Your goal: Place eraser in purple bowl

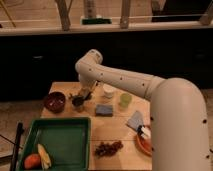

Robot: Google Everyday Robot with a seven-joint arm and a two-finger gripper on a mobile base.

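Observation:
My gripper hangs from the arm over the left middle of the wooden table, just right of the purple bowl. A small block with a pale top and dark base, the eraser, sits in the gripper's tip, and the gripper is shut on it well above the table. The bowl is dark maroon, round and looks empty. The gripper stands beside the bowl, not over it.
A blue-grey pad lies right of the gripper. Behind it stand a white cup and a green cup. A grey cloth, an orange bowl with a brush, grapes and a green tray with fruit fill the front.

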